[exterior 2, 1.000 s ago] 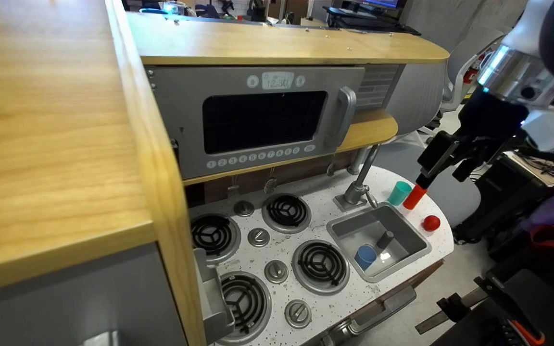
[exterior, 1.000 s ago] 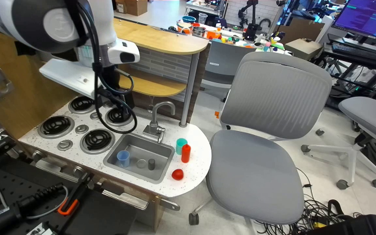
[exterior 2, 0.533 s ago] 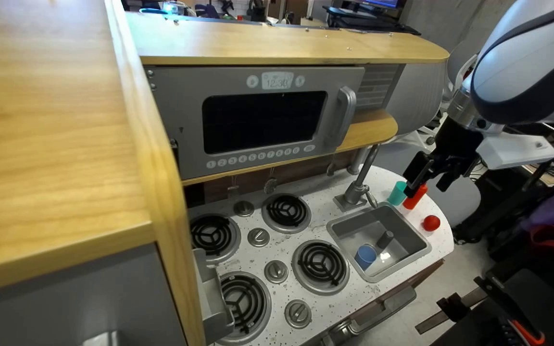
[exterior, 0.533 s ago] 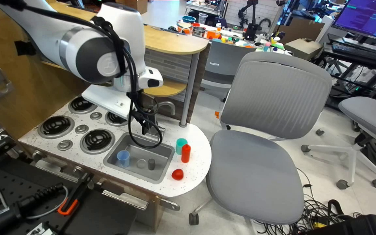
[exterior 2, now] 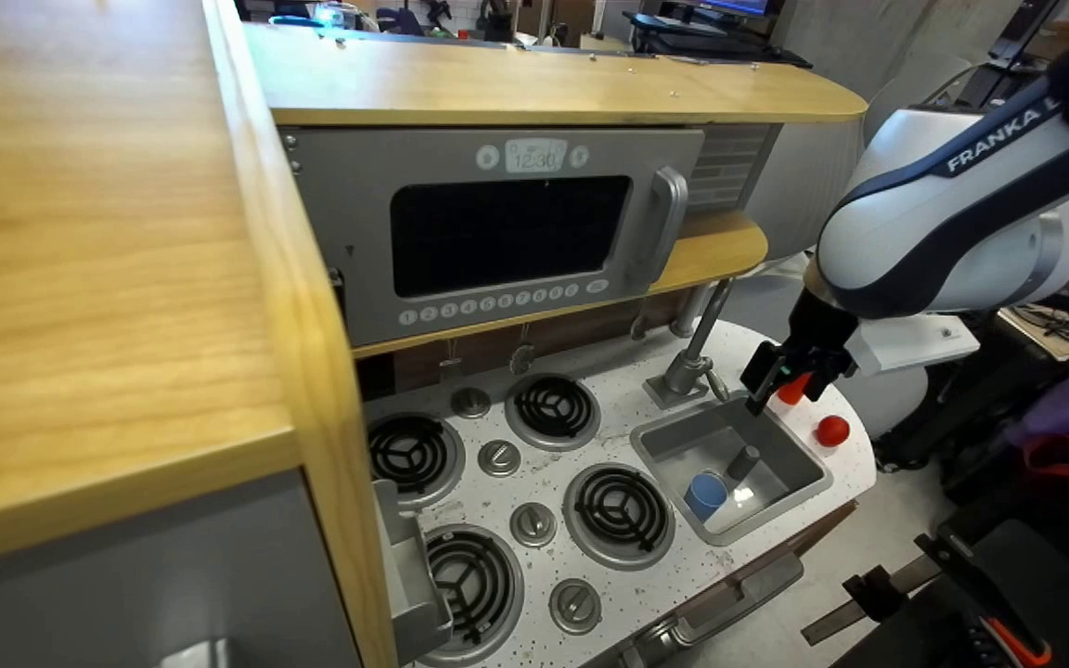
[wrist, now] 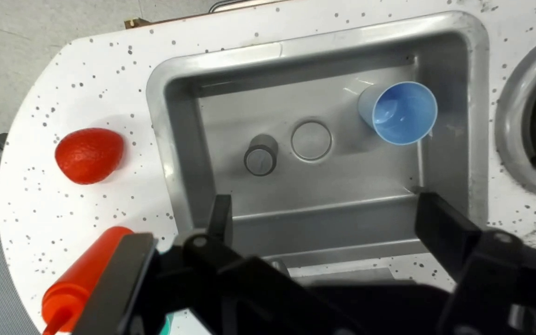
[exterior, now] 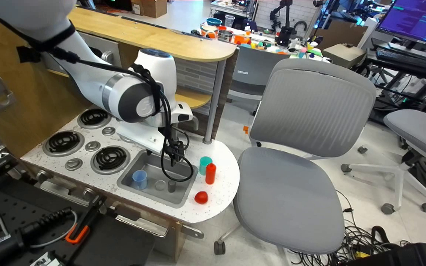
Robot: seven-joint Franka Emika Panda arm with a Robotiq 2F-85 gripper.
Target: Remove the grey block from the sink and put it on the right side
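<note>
Grey block. Small cylinder, in the sink; stands upright on the basin floor, just beside a round outline. In the wrist view, lies beyond the fingertips, apart from both, within the width of the gap and closer to the finger at picture left.

Gripper. Black, two-fingered; hangs above the sink, toward the faucet, with jaws spread wide.

Blue cup. Likewise in the sink, upright, across the round outline from the block.

White countertop. Speckled, rounded at one end. Bears, beside the sink: a rounded red piece, near the rim; a red bottle, upright, partly hidden behind the gripper in the wrist view; a teal cup, just beside the bottle, in an exterior view.

Burners. Round, black on silver; set in the same countertop, on the side of the sink away from the rounded end.

Grey chair. Stands at the rounded end, in an exterior view.
</note>
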